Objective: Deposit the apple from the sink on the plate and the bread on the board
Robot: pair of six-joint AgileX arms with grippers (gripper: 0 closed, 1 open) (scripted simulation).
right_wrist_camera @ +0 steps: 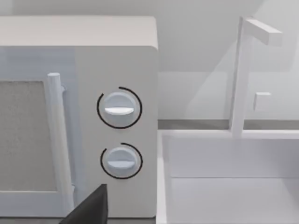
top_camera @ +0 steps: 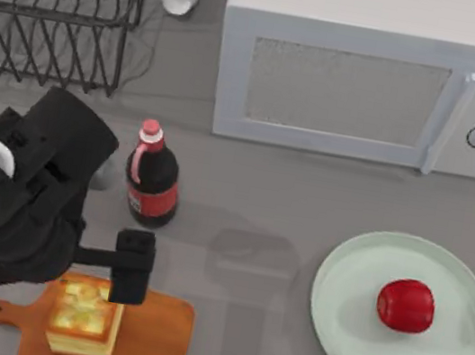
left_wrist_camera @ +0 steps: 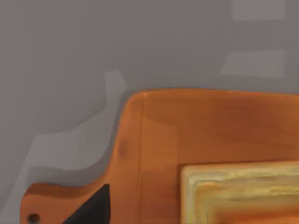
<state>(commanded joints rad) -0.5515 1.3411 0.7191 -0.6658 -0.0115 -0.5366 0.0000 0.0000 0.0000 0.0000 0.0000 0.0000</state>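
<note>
Grey table: apple (top_camera: 406, 305) on plate (top_camera: 341, 322), bread (top_camera: 84, 319) on board (top_camera: 156, 337); left hand (top_camera: 132, 267) above, grip unclear

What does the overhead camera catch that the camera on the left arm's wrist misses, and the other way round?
From above: the apple lying on the plate, a cola bottle, the microwave, a dish rack and the left gripper above the bread. The wrist view adds a small hole at the board's handle end. Both show the bread sitting on the board.
</note>
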